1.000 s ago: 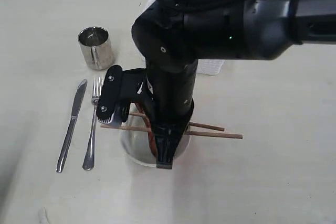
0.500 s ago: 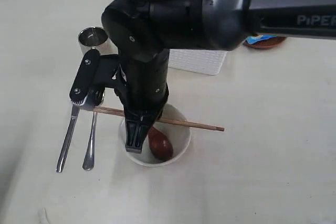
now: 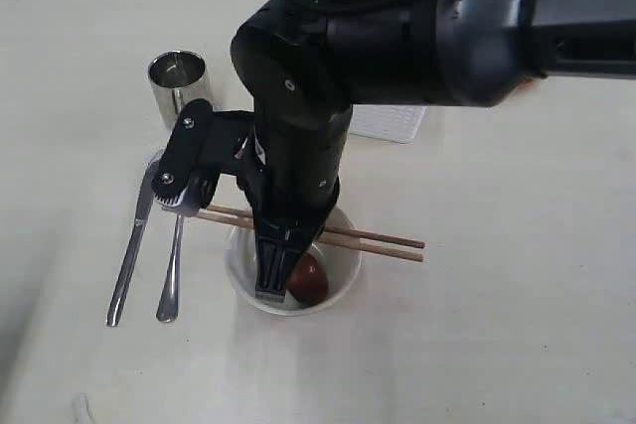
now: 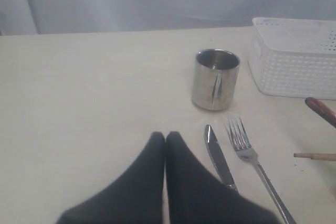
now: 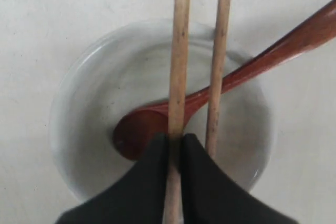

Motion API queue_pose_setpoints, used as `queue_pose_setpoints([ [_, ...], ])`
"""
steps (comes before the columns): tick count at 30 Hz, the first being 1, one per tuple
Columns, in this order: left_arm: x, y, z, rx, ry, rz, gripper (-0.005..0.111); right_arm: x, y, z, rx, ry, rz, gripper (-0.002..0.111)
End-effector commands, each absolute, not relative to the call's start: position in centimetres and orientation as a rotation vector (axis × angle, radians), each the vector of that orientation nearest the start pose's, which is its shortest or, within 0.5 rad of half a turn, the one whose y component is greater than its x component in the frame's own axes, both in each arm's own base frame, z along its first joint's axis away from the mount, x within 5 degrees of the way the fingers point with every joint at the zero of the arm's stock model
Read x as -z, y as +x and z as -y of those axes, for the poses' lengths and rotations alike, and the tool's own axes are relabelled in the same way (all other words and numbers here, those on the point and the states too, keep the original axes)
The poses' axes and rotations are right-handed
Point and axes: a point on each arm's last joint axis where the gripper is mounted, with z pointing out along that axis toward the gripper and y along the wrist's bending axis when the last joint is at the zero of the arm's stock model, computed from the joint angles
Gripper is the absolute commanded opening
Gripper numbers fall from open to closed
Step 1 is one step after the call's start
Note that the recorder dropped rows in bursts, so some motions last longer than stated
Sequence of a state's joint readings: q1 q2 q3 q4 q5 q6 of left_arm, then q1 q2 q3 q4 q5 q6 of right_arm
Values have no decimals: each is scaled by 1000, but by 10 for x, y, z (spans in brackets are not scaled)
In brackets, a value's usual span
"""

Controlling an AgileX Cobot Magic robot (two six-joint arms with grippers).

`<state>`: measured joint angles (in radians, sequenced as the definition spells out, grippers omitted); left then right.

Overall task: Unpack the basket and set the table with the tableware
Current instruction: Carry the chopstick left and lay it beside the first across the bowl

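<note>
The white bowl (image 3: 343,270) (image 5: 68,103) stands on the table (image 3: 497,325) with the reddish-brown wooden spoon (image 3: 308,280) (image 5: 273,56) in it. Two wooden chopsticks (image 3: 383,242) lie side by side across its rim. Directly above the bowl, my right gripper (image 3: 268,290) (image 5: 175,142) is shut on one chopstick (image 5: 181,51); the other chopstick (image 5: 219,51) lies free beside it. The steel knife (image 3: 134,240) (image 4: 219,156) and fork (image 3: 174,255) (image 4: 247,148) lie left of the bowl, with the steel cup (image 3: 177,86) (image 4: 215,80) behind them. My left gripper (image 4: 165,136) is shut on nothing, well above the table near the knife.
The white basket (image 3: 397,124) (image 4: 294,61) stands behind the bowl, mostly hidden by my right arm in the exterior view. The small brown plate is hidden.
My right arm swung left, then came back over the bowl. Half a second ago one chopstick showed across the bowl; now two lie close together, ends level.
</note>
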<state>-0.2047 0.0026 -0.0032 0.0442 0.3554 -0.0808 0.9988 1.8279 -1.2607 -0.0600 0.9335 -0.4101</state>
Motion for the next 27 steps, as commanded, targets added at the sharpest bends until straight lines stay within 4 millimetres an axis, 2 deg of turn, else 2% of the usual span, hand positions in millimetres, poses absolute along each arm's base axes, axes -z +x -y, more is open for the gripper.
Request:
queue_pose_setpoints([
  [1, -182, 53, 10, 157, 147, -1825, 0, -205, 198, -298, -28, -1933, -2202, -1],
  [11, -182, 53, 10, 157, 147, -1825, 0, -183, 201, -301, 6, -1992, -2222, -1],
  [16, -182, 53, 10, 157, 147, -1825, 0, -183, 203, -299, 58, -2016, -2197, 0],
  [27, -182, 53, 10, 157, 147, -1825, 0, -183, 203, -299, 57, -2015, -2196, 0],
])
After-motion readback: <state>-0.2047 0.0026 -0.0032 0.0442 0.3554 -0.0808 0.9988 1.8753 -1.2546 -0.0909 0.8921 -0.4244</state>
